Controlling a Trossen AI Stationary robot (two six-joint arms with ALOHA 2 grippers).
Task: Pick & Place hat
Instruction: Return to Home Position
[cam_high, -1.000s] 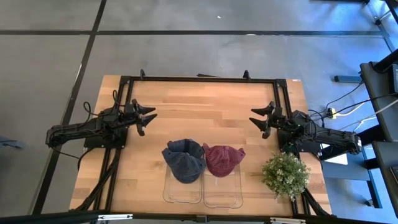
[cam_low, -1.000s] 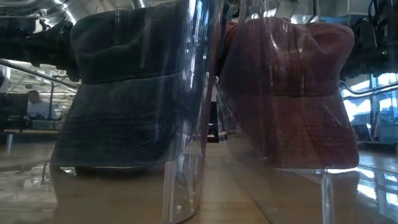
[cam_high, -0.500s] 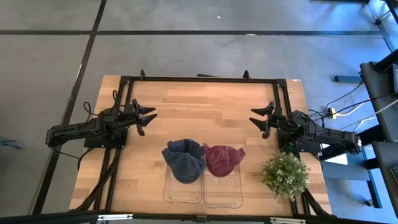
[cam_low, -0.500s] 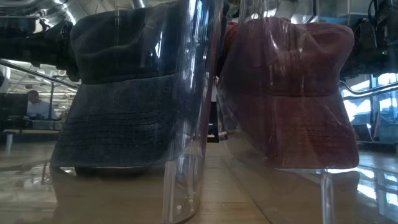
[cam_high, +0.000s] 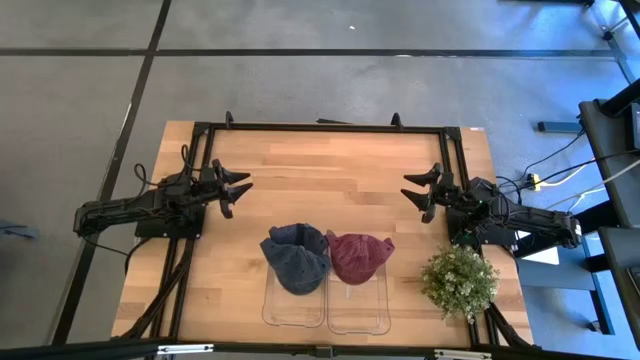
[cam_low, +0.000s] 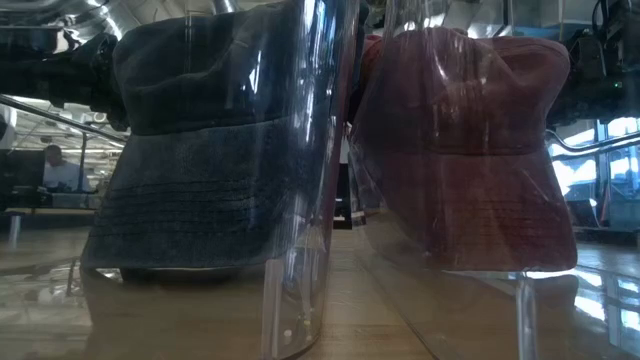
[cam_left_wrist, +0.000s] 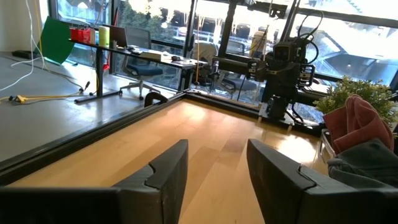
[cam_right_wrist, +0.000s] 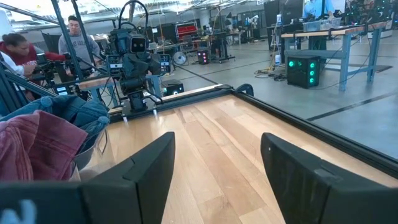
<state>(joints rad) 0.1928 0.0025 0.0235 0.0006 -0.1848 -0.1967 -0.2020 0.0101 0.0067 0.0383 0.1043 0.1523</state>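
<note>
A dark blue hat (cam_high: 296, 258) and a dark red hat (cam_high: 357, 256) each rest on a clear plastic stand (cam_high: 295, 305) near the table's front middle; both show close up in the low view, blue (cam_low: 200, 150) and red (cam_low: 470, 150). My left gripper (cam_high: 240, 186) is open and empty at the table's left, above the wood. My right gripper (cam_high: 412, 188) is open and empty at the right. The hats also show in the left wrist view (cam_left_wrist: 360, 143) and in the right wrist view (cam_right_wrist: 43, 137).
A potted plant with small white flowers (cam_high: 459, 280) stands at the front right. A black metal frame (cam_high: 320, 127) runs along the table's far edge and sides. Bare wood lies between the two grippers. People (cam_right_wrist: 74, 37) stand beyond the table.
</note>
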